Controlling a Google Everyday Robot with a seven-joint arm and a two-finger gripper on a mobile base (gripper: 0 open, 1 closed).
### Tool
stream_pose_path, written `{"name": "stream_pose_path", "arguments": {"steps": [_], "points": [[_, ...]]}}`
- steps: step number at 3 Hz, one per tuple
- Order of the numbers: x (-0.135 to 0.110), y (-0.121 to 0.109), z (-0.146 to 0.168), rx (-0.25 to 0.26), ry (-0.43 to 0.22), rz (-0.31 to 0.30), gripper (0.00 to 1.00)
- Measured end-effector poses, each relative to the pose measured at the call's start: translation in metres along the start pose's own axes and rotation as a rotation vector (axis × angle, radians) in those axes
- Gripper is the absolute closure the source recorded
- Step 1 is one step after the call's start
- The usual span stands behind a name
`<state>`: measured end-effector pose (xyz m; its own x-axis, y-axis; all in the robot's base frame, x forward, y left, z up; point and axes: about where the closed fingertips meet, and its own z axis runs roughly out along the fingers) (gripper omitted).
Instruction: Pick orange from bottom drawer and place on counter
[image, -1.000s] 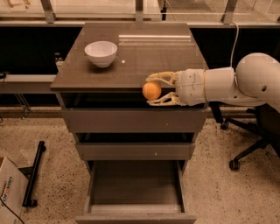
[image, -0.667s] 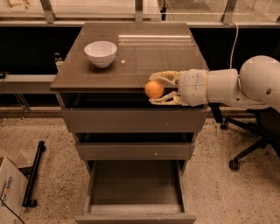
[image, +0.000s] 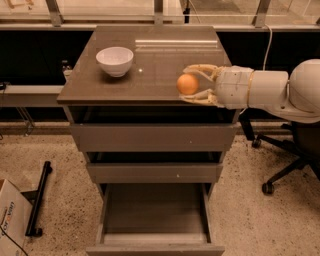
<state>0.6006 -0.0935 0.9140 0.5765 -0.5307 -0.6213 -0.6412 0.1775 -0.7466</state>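
Note:
The orange (image: 187, 84) is held between the fingers of my gripper (image: 191, 85), which reaches in from the right over the front right part of the counter (image: 150, 65). The gripper is shut on the orange, one finger above it and one below, clear of the counter surface. The bottom drawer (image: 155, 220) is pulled out and its inside is bare. The two upper drawers are slightly ajar.
A white bowl (image: 115, 60) stands on the counter's left side. An office chair (image: 285, 160) is at the right of the cabinet. A cardboard box (image: 12, 217) and a black stand (image: 39, 197) lie on the floor at the left.
The gripper with the orange has moved a little up and right, further over the counter.

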Motion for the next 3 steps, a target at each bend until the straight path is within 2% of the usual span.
{"name": "stream_pose_path", "arguments": {"steps": [1,2,3], "points": [[0.016,-0.024,0.0,0.031,0.003,0.028,1.0],[0.037,-0.04,0.008,0.035,0.015,0.075,1.0],[0.07,-0.051,0.022,0.013,0.041,0.146,1.0]]}}
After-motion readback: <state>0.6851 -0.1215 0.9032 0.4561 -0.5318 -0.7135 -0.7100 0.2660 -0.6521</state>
